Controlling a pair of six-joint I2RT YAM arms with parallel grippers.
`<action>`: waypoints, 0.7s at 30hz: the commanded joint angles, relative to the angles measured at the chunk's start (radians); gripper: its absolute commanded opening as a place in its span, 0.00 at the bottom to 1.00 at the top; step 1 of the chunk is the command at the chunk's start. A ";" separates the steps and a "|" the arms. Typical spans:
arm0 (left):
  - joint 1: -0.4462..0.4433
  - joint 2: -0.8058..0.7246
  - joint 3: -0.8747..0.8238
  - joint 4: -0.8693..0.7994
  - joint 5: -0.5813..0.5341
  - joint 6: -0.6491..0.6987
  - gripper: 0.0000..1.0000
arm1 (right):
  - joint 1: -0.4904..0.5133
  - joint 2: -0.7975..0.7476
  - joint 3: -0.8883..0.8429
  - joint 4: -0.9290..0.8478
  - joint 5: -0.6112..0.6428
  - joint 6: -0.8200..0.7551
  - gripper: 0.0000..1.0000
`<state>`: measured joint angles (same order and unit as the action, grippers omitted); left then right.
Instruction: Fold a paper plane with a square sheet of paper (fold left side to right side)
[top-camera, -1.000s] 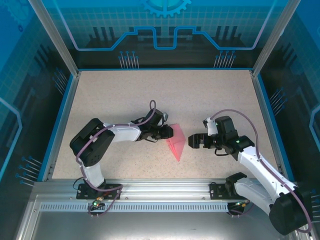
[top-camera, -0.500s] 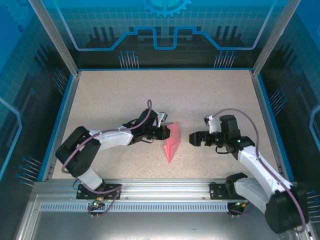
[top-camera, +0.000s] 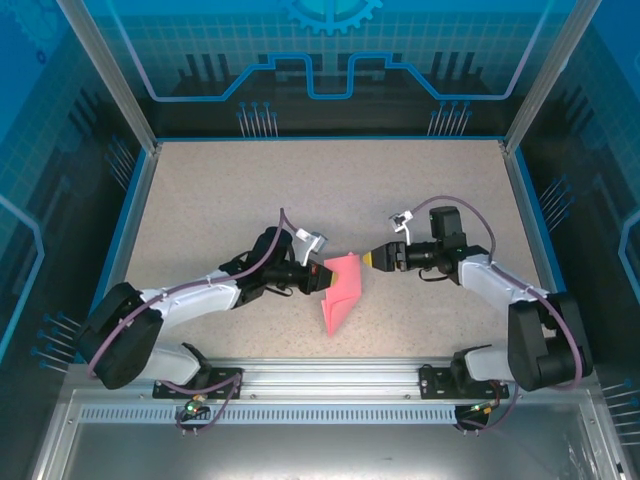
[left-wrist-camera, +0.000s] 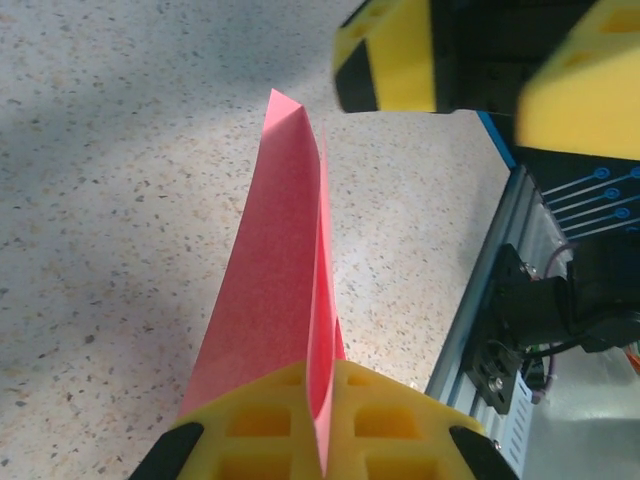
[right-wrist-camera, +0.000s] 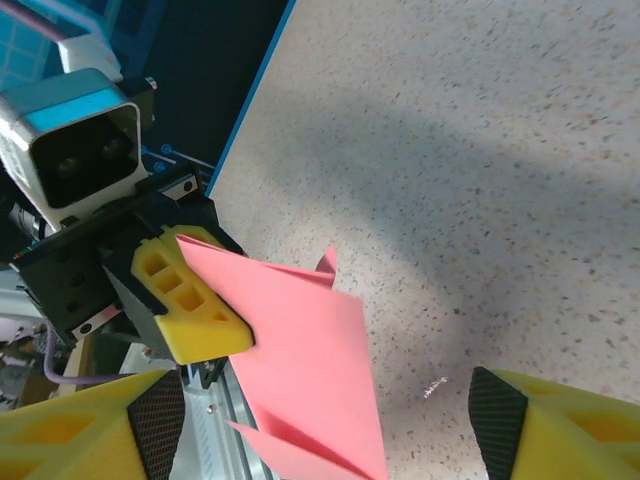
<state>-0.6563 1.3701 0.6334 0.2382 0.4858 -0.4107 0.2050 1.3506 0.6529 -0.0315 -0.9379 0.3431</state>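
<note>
Left arm (top-camera: 190, 297): we see it stretched low and far to the right of its base, forearm nearly level. Left gripper (top-camera: 322, 277) points right, with its pads (left-wrist-camera: 270, 425) pressed together on the paper (top-camera: 342, 290). Right arm (top-camera: 500, 285): we see it bent at the elbow and reaching left, wrist level. Right gripper (top-camera: 374, 259) faces the left gripper at close range, its jaws spread apart.

White links, black joints and bases on left arm (top-camera: 190, 298) and right arm (top-camera: 497, 287). Purple-grey cables (top-camera: 283, 222) loop along both. Yellow pads (left-wrist-camera: 250, 430) on left gripper (left-wrist-camera: 322, 405), square cut-outs, black corners.
</note>
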 joint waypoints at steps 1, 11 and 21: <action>0.008 -0.022 -0.017 0.052 0.059 0.033 0.00 | 0.045 0.054 0.028 0.059 -0.047 0.009 0.74; 0.008 -0.001 -0.021 0.064 0.050 0.023 0.00 | 0.098 0.094 0.012 0.103 -0.053 0.038 0.47; 0.008 0.048 0.005 0.027 0.026 0.024 0.00 | 0.099 0.064 0.024 -0.012 -0.015 -0.019 0.15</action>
<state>-0.6563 1.3968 0.6308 0.2741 0.5137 -0.4110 0.2943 1.4372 0.6632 0.0120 -0.9550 0.3546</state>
